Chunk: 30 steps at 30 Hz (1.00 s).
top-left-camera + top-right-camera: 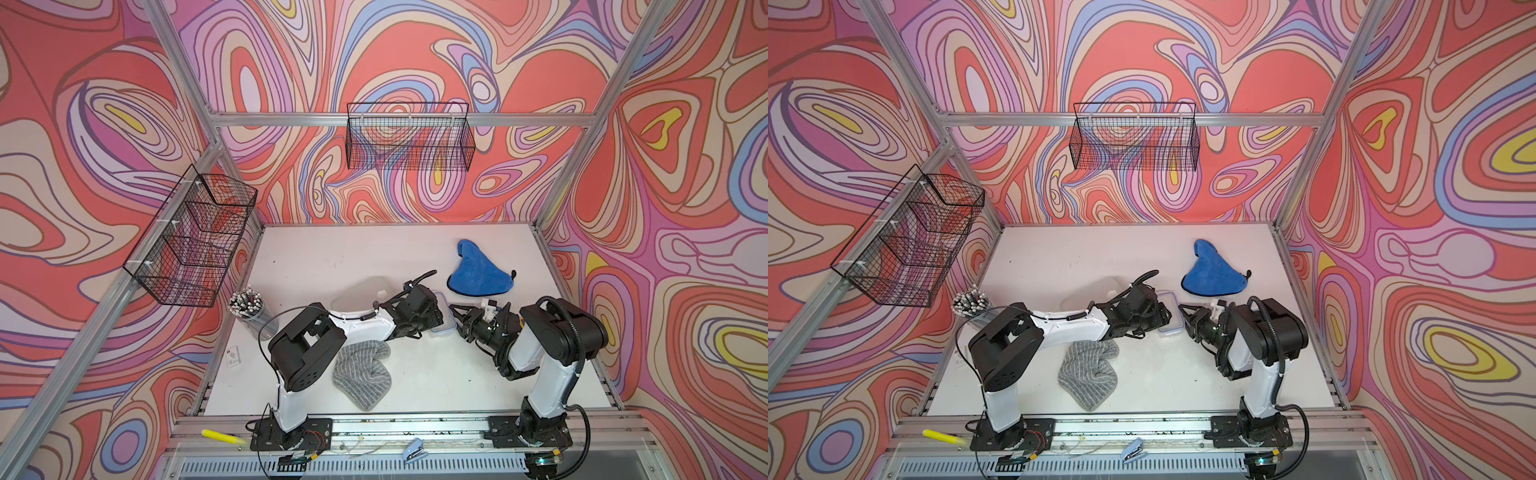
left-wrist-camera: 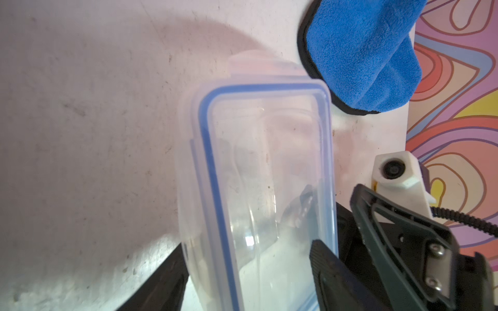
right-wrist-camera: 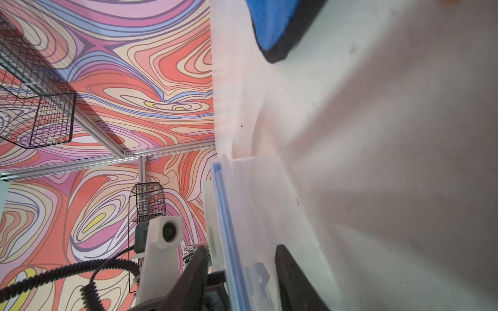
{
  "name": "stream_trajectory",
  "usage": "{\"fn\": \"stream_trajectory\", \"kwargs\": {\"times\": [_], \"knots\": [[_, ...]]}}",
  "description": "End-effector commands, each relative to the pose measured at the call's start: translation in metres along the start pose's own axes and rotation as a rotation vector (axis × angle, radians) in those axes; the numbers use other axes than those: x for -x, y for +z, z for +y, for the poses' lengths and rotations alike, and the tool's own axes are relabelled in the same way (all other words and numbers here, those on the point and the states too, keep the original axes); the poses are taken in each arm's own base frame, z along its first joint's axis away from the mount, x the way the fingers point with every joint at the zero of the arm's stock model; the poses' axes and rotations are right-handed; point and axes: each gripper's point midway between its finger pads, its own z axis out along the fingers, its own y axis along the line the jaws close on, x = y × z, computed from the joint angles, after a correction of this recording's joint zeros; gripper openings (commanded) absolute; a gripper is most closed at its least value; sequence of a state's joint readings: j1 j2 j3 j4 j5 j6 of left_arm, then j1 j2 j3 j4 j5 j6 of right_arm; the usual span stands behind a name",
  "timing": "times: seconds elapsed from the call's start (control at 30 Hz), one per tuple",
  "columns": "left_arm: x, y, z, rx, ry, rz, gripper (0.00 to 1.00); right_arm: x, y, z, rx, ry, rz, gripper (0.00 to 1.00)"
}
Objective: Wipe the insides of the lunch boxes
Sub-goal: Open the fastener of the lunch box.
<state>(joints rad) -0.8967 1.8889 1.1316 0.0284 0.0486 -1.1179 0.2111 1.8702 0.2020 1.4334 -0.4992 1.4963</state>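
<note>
Left wrist view: the small box (image 2: 264, 161) stands between the fingers of the left gripper (image 2: 250, 242), which straddle its long walls. I cannot tell whether they press on it. Its blue-rimmed lid (image 2: 204, 126) looks to be still on.

In the right wrist view the right gripper (image 3: 242, 246) has a finger on each side of the box's right rim, jaws partly apart. I cannot tell whether it has a firm hold.

In both top views the box sits near the middle of the table (image 1: 332, 257), with the left gripper at its left and the right gripper at its right. The large box (image 1: 359, 293) lies just beyond the left arm, largely hidden. The blue cloth (image 1: 478, 276) lies farther back on the right. The grey cloth (image 1: 361, 372) lies nearer, left of centre. Neither cloth is held.

By my reading no wiping has begun. The small box has yet to be opened, a cloth picked up, and both boxes wiped.
</note>
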Motion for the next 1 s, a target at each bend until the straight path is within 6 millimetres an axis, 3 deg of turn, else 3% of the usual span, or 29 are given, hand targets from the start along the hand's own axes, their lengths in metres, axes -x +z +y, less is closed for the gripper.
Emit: {"fn": "stream_trajectory", "kwargs": {"times": [0.0, 0.2, 0.33, 0.6, 0.97], "knots": [[-0.002, 0.009, 0.013, 0.051, -0.001, 0.008, 0.72, -0.001, 0.0, 0.017, 0.061, 0.003, -0.005, 0.41], [-0.004, 0.012, 0.019, 0.073, -0.004, 0.016, 0.71, 0.001, 0.003, 0.023, 0.076, 0.004, -0.007, 0.33], [-0.004, 0.012, 0.021, 0.089, 0.003, 0.019, 0.71, 0.002, 0.003, 0.02, 0.068, 0.011, -0.012, 0.22], [-0.008, 0.014, 0.03, 0.118, 0.007, 0.03, 0.69, 0.002, 0.004, 0.012, 0.048, 0.012, -0.011, 0.12], [0.001, 0.003, 0.016, 0.08, 0.061, -0.004, 0.75, -0.002, -0.001, 0.006, 0.03, -0.001, -0.011, 0.26]]}}
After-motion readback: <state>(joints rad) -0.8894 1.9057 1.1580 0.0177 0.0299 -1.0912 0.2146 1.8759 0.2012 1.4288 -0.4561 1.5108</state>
